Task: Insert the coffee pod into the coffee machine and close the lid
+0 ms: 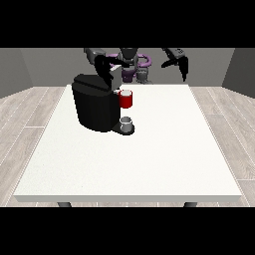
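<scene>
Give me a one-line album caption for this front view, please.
Humanoid robot behind a white table, one hand over a black coffee machine with red part.

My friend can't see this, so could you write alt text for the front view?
A black coffee machine stands on a white table, a red pod holder above a small grey cup. The hand at the view's left hovers over the machine; the other hangs raised, apart.
</scene>
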You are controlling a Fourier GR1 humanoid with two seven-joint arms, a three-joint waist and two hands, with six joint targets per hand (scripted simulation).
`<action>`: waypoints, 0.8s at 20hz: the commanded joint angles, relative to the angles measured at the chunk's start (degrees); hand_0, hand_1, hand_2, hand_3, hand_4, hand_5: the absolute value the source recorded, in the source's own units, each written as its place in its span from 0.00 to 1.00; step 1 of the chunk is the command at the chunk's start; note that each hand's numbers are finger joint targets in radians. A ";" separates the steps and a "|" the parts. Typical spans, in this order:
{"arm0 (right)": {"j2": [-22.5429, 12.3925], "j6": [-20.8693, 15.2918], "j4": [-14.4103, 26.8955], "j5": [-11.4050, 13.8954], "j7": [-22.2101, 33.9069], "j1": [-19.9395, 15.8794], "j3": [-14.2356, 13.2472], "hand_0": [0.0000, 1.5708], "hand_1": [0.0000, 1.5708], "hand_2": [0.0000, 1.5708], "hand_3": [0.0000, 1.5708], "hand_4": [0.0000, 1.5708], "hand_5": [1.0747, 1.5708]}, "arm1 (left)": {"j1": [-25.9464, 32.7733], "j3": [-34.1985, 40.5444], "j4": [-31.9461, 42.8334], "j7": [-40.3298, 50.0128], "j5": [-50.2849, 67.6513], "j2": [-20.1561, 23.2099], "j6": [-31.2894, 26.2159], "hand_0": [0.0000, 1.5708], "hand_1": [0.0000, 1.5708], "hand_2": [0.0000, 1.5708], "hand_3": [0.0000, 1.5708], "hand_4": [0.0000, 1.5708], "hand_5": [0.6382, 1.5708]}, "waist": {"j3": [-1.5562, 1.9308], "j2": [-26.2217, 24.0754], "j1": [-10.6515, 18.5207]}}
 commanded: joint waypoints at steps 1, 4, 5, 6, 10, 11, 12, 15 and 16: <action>3.86 -1.14 -1.79 1.89 -2.72 -4.36 3.34 0.00 0.00 0.00 0.00 0.00 1.00 | -1.59 -0.41 0.56 -1.10 -0.08 0.38 -0.58 0.00 0.00 0.00 0.00 0.21 1.00 | -0.58 1.15 2.91; 2.61 -1.00 -2.67 4.18 -2.51 -4.22 4.83 0.00 0.00 0.00 0.00 0.07 1.00 | -1.90 -1.40 -0.37 -0.37 -0.29 -1.51 0.66 0.00 0.00 0.00 0.00 0.25 1.00 | -0.57 1.07 4.50; 2.73 -2.58 -3.02 4.93 -0.94 -5.34 4.77 0.00 0.00 0.00 0.00 0.06 1.00 | -2.85 -0.23 -0.11 -0.16 1.05 0.92 -1.82 0.00 0.00 0.00 0.00 0.24 1.00 | -0.59 1.22 6.15; 3.08 -2.54 -3.56 5.33 1.41 -6.01 5.44 0.00 0.00 0.00 0.00 0.05 1.00 | -1.39 -1.77 0.35 0.11 0.73 -0.99 -1.60 0.00 0.00 0.00 0.00 0.26 1.00 | -0.61 -0.40 6.88; 0.74 -2.01 -4.36 6.21 2.96 -8.55 4.76 0.00 0.00 0.00 0.00 0.17 1.00 | -5.95 -1.34 -0.24 2.44 0.91 -0.59 -1.02 0.00 0.00 0.00 0.00 0.24 1.00 | -0.53 2.07 8.68; 0.73 -2.93 -5.23 6.80 1.26 -8.18 4.74 0.00 0.00 0.00 0.00 0.17 1.00 | -5.37 -1.24 0.80 -1.18 0.28 -0.42 -0.80 0.00 0.00 0.00 0.00 0.25 1.00 | -0.57 4.90 8.12; 0.55 -3.84 -5.60 6.90 2.06 -9.21 4.09 0.00 0.00 0.00 0.00 0.15 1.00 | -4.41 -1.57 0.84 -2.24 1.30 0.07 -2.98 0.00 0.00 0.00 0.00 0.27 1.00 | -0.59 4.93 10.41; 0.40 -3.63 -7.62 6.74 4.44 -9.94 3.67 0.00 0.00 0.00 0.00 0.08 1.00 | -7.14 -0.57 1.22 -2.20 2.64 1.46 -4.54 0.00 0.00 0.00 0.00 0.27 1.00 | -0.59 6.15 11.75; -0.63 -2.77 -7.96 7.08 5.72 -10.44 3.73 0.00 0.00 0.00 0.00 0.06 1.00 | -7.20 -1.83 0.92 -1.09 2.16 -0.70 -3.24 0.00 0.00 0.00 0.00 0.28 1.00 | -0.55 5.86 12.30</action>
